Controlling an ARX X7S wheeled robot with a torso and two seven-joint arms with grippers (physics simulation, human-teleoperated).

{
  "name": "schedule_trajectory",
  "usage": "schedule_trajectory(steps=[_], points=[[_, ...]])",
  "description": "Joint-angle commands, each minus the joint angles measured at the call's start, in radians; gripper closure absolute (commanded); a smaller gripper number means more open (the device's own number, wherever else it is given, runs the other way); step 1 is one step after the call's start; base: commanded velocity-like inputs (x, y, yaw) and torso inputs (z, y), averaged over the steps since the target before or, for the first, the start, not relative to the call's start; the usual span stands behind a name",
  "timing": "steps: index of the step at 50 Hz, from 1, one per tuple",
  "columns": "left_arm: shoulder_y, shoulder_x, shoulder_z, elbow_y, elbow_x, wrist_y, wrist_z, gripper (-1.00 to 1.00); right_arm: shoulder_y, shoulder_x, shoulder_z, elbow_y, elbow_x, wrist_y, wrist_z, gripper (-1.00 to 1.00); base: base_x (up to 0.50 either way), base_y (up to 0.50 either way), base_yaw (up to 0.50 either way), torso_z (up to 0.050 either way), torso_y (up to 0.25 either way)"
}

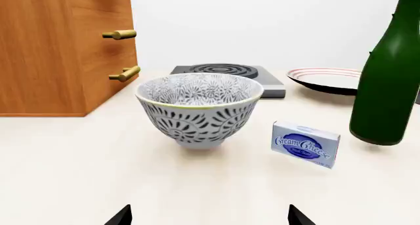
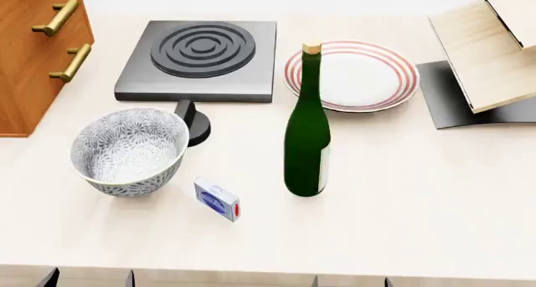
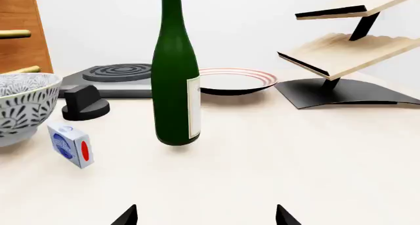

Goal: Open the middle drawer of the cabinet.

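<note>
The orange-brown cabinet (image 1: 59,48) stands at the table's far left and also shows in the head view (image 2: 29,54). Three brass bar handles show in the left wrist view. The second one (image 1: 119,34) belongs to the middle drawer, which is closed; it also shows in the right wrist view (image 3: 15,34). My left gripper (image 1: 210,217) is open and empty, low over the table's front, well short of the cabinet, with the bowl in between. My right gripper (image 3: 206,216) is open and empty, facing the green bottle.
A patterned bowl (image 2: 127,150) sits in front of the left gripper, with a cream cheese box (image 2: 217,199) beside it. A green bottle (image 2: 307,130), a black hotplate (image 2: 201,58) with its knob (image 2: 192,120), a striped plate (image 2: 352,73) and a pale wooden rack (image 2: 486,42) fill the rest of the table.
</note>
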Motion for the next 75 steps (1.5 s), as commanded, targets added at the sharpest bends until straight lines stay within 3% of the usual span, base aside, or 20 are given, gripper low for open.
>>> schedule_trajectory(steps=[1, 10, 15, 35, 48, 59, 75], points=[[0.008, -0.017, 0.021, 0.022, -0.01, -0.01, -0.019, -1.0, -0.008, 0.017, -0.023, -0.028, 0.002, 0.019, 0.025, -1.0, 0.0, 0.0, 0.0, 0.0, 0.0], [0.045, -0.049, 0.051, 0.155, -0.037, -0.061, -0.047, -1.0, -0.045, 0.047, -0.053, -0.109, 0.018, 0.019, 0.061, -1.0, 0.0, 0.0, 0.0, 0.0, 0.0], [0.084, -0.059, 0.049, 0.277, -0.048, -0.053, -0.071, -1.0, -0.093, 0.057, -0.049, -0.298, 0.062, 0.059, 0.07, -1.0, 0.0, 0.0, 0.0, 0.0, 0.0], [0.243, -0.115, 0.08, 0.73, -0.041, -0.114, -0.117, -1.0, -0.258, 0.103, -0.061, -0.709, 0.07, 0.08, 0.136, -1.0, 0.0, 0.0, 0.0, 0.0, 0.0], [0.251, -0.134, 0.095, 0.749, -0.06, -0.101, -0.13, -1.0, -0.29, 0.131, -0.081, -0.779, 0.088, 0.007, 0.136, -1.0, 0.0, 0.0, 0.0, 0.0, 0.0], [0.253, -0.149, 0.11, 0.748, -0.059, -0.097, -0.14, -1.0, -0.277, 0.143, -0.09, -0.776, 0.1, 0.05, 0.155, -1.0, 0.01, 0.0, 0.0, 0.0, 0.0], [0.252, -0.163, 0.127, 0.745, -0.058, -0.104, -0.16, -1.0, -0.273, 0.16, -0.124, -0.769, 0.061, 0.075, 0.178, -1.0, 0.45, 0.12, 0.0, 0.0, 0.0]])
